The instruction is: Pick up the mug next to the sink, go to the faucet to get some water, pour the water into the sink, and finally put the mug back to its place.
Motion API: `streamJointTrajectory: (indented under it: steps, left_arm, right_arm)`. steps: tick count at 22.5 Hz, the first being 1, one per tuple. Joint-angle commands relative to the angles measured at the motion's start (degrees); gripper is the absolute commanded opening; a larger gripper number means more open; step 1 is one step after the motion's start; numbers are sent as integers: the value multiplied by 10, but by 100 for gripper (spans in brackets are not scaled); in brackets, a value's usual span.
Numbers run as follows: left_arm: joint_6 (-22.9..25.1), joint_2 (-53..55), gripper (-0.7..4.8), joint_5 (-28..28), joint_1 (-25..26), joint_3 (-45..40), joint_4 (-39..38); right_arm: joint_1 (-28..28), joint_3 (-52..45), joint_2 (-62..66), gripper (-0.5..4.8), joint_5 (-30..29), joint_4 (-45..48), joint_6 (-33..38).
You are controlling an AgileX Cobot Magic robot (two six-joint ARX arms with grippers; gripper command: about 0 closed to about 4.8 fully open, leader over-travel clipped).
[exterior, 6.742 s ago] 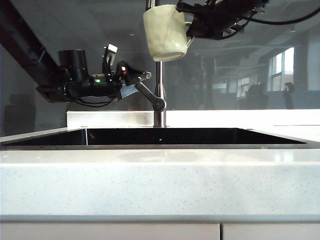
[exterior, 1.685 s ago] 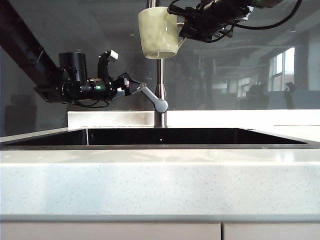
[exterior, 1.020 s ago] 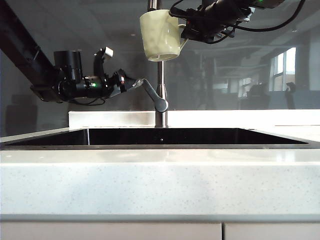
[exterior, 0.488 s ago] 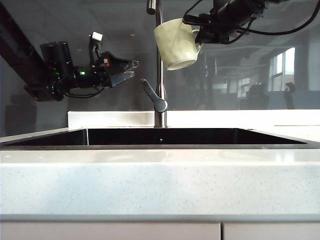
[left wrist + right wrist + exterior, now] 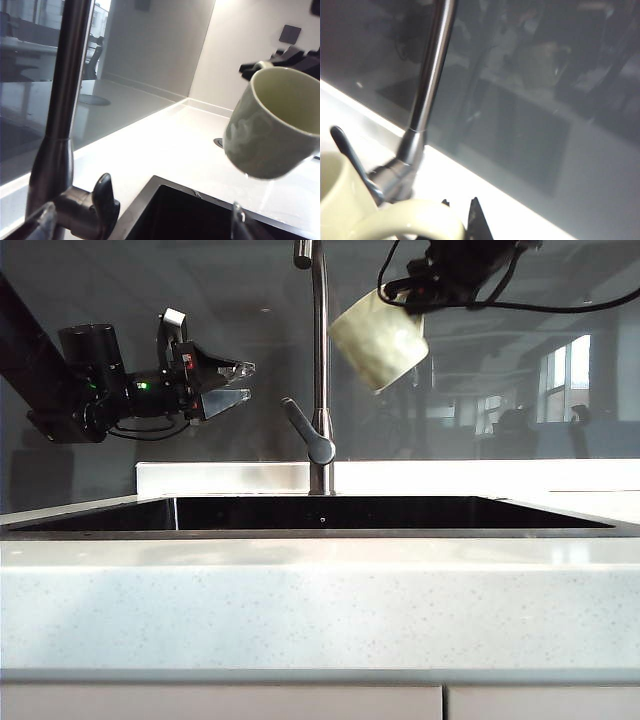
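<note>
A: Two arms in the exterior view, both up high. Left gripper (image 5: 243, 381) sits at the frame's upper left, fingers pointing toward the faucet (image 5: 318, 360), jaws spread, nothing between them. It hangs apart from the lever (image 5: 303, 430), which angles out to the left from the lower stem.

B: Right gripper?

A: Right gripper (image 5: 425, 295) at top centre-right, just right of the faucet's stem. Jaws nearly pressed together, pinching the handle of the mug (image 5: 378, 337). Handle itself is hidden there behind the black gripper body.

B: Mug's attitude?

A: Tilted, base swung down toward the lower right, mouth toward the upper left. It hangs in the air above the sink (image 5: 320, 513), right of the stem, not touching it.

B: Wrist views?

A: Left wrist view: mug (image 5: 272, 125) at the right of the frame, mouth toward the camera; whether water is inside, cannot tell. Faucet stem (image 5: 57, 115) at left, countertop (image 5: 170, 145) pale beyond. Right wrist view: blurred; cream handle loop (image 5: 405, 220) at the bottom edge, stem (image 5: 427, 85) rising behind.
</note>
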Motion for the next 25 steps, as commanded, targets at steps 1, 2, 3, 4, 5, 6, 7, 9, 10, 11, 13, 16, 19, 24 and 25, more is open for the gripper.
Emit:
streamJointTrajectory:
  steps: [1,2,3,4,5,6,7,9,10,11,13,16,19,24,25]
  left_arm:
    - [-10,-7,479,4,1,1,7]
    - [-10,-7,466,4,1,1,7]
    - [-10,-7,440,4,1,1,7]
    - [-12,-7,415,4,1,1,7]
    - [-15,-7,396,5,1,1,7]
    - [-25,-7,388,4,1,1,7]
    - [-27,-7,371,5,1,1,7]
    - [-51,-7,202,18,1,1,7]
    - [-57,-7,160,21,1,1,7]
    - [-66,-7,103,29,1,1,7]
    - [-85,-7,100,37,1,1,19]
    - [-107,-7,44,37,1,1,41]
    - [-144,-7,-6,36,1,1,74]
    - [-178,-7,-6,37,1,1,104]
    - [-179,-7,-6,37,2,1,103]
  right_arm:
    - [3,10,-36,-4,5,53,-112]
    - [3,10,-44,-4,5,51,-147]
    - [3,10,-49,-4,5,50,-168]
    - [3,10,-53,-4,5,49,-190]
    - [3,10,-55,-4,5,49,-211]
    - [3,10,-57,-4,5,51,-231]
    - [3,10,-59,-4,5,49,-257]
    - [12,10,-59,-4,13,47,-327]
    - [16,10,-59,-4,21,46,-351]
    - [21,10,-59,-4,31,45,-410]
    - [40,10,-59,-4,30,43,-510]
    - [60,10,-59,-4,43,45,-604]
    - [77,10,-59,-4,78,51,-655]
    - [97,10,-59,-4,82,51,-771]
    - [97,10,-59,-4,82,52,-780]
